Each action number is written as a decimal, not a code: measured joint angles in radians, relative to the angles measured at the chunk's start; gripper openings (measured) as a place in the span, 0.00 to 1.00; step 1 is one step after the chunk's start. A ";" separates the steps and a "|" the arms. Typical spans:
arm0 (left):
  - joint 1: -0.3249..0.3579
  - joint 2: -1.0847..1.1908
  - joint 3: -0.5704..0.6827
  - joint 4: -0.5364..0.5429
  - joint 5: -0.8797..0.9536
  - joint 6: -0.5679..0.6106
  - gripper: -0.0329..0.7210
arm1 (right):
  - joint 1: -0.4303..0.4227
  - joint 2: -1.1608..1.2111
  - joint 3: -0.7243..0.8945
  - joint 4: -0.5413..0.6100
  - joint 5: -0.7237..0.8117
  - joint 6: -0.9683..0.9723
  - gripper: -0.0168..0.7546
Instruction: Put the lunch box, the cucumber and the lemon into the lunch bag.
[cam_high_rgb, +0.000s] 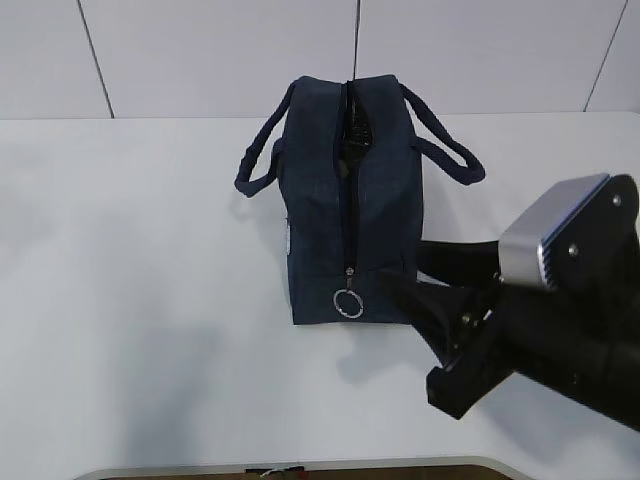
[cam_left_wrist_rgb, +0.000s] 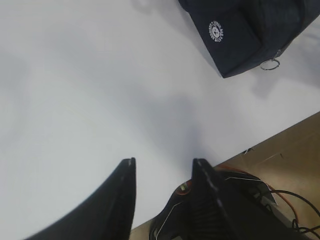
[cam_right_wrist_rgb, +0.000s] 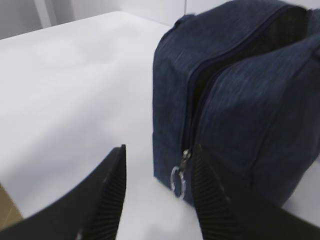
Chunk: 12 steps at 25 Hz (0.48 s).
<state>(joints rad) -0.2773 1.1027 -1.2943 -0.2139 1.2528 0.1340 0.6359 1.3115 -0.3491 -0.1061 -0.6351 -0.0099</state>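
The navy lunch bag (cam_high_rgb: 345, 210) stands mid-table with its zipper parted along the top and a dark gap at the far end. Its silver ring pull (cam_high_rgb: 349, 301) hangs on the near end face. My right gripper (cam_high_rgb: 403, 266) is open just right of that end. In the right wrist view, the right gripper (cam_right_wrist_rgb: 160, 150) frames the ring pull (cam_right_wrist_rgb: 178, 181), which lies near the right finger and is not pinched. My left gripper (cam_left_wrist_rgb: 165, 161) hangs open over bare table near the front edge, well away from the bag (cam_left_wrist_rgb: 240, 35). The lunch box, cucumber and lemon are out of view.
The white table (cam_high_rgb: 140, 300) spreads left of the bag. Its front edge (cam_left_wrist_rgb: 260, 142) runs close to my left gripper, with brown floor, cables and a dark robot base (cam_left_wrist_rgb: 225, 210) beyond it. Two loop handles (cam_high_rgb: 452, 145) stick out to the bag's sides.
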 joint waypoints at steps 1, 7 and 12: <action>0.000 0.000 0.000 0.000 0.000 0.000 0.39 | 0.000 0.021 0.011 -0.014 -0.032 0.010 0.48; 0.000 0.000 0.000 -0.030 0.000 0.000 0.39 | 0.000 0.193 0.022 -0.034 -0.161 0.027 0.48; 0.000 0.000 0.000 -0.041 0.000 0.000 0.39 | 0.000 0.353 0.022 -0.022 -0.345 0.031 0.48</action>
<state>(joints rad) -0.2773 1.1027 -1.2943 -0.2551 1.2528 0.1340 0.6359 1.6644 -0.3273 -0.1283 -0.9798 0.0207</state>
